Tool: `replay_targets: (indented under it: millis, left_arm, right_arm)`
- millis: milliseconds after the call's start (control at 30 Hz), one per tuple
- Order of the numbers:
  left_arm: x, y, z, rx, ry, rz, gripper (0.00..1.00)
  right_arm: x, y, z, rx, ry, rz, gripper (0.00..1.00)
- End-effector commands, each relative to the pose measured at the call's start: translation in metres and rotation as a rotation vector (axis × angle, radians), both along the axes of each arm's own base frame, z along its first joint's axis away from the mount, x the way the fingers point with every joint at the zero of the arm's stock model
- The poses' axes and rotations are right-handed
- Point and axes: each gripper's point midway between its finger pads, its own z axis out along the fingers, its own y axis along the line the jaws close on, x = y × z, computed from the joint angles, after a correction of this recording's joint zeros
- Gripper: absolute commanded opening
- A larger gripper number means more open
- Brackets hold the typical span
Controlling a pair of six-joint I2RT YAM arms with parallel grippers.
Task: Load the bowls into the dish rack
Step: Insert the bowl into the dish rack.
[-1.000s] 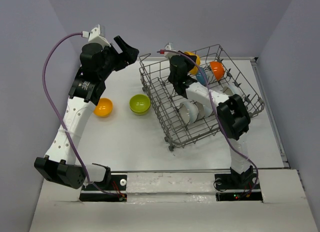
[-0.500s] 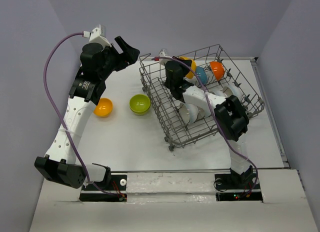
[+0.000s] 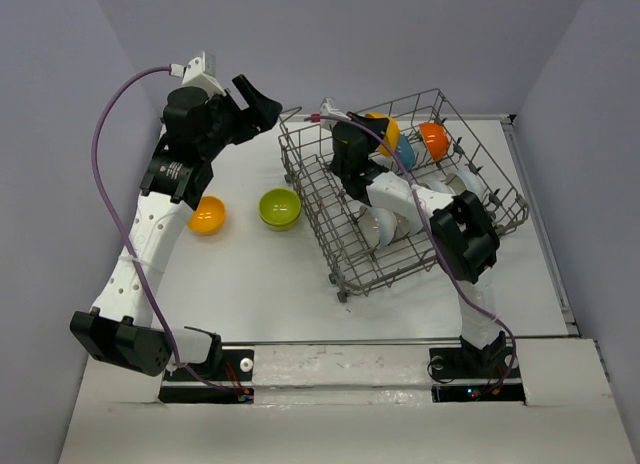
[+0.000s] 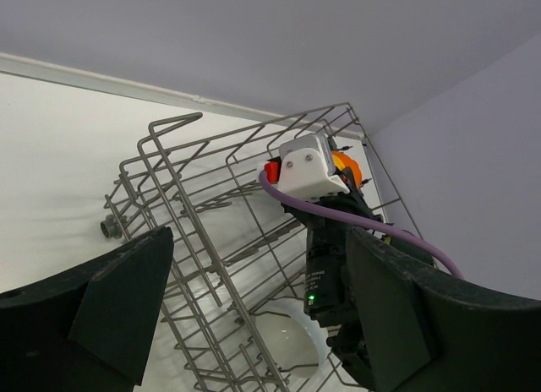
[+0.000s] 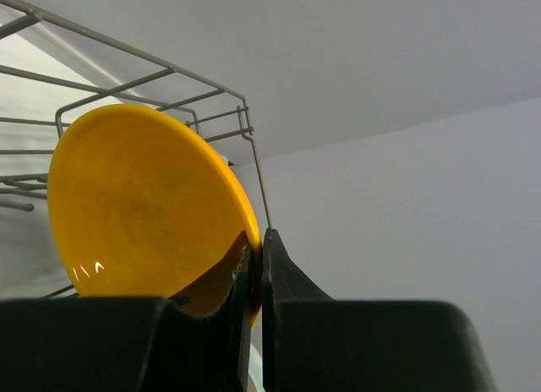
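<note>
The grey wire dish rack (image 3: 340, 274) stands at centre right. My right gripper (image 3: 376, 136) is inside its far end, shut on the rim of a yellow bowl (image 3: 389, 130); in the right wrist view the two fingers pinch that yellow bowl (image 5: 144, 206) at its edge, right gripper (image 5: 258, 257). A blue bowl (image 3: 405, 153), an orange bowl (image 3: 433, 139) and white bowls (image 3: 378, 227) sit in the rack. On the table lie an orange bowl (image 3: 207, 215) and a green bowl (image 3: 280, 208). My left gripper (image 3: 262, 102) hangs open and empty, high beside the rack's far left corner.
The left wrist view looks down over the dish rack (image 4: 182, 198), with a white bowl (image 4: 292, 341) in it and the right arm's wrist (image 4: 330, 265) above. Purple-grey walls close in at the back and both sides. The rack wire (image 5: 203, 95) runs just behind the held bowl.
The right wrist has shifted a little left inside the rack with the yellow bowl, uncovering more of the blue bowl. The left arm has barely moved.
</note>
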Motion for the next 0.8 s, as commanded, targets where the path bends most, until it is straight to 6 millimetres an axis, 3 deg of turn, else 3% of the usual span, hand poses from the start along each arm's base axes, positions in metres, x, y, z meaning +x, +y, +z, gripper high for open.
replay_targets:
  millis: [0,767]
  left_arm:
    - [-0.002,-0.003,0.018,-0.018,-0.065,-0.028,0.92]
    - [-0.003,-0.008,0.015,-0.022,-0.053,-0.051,0.92]
  right_arm:
    - [-0.014,-0.01,0.045,0.067,-0.099,-0.017,0.01]
    - [-0.011,0.007,0.005,-0.007,0.012,0.05,0.01]
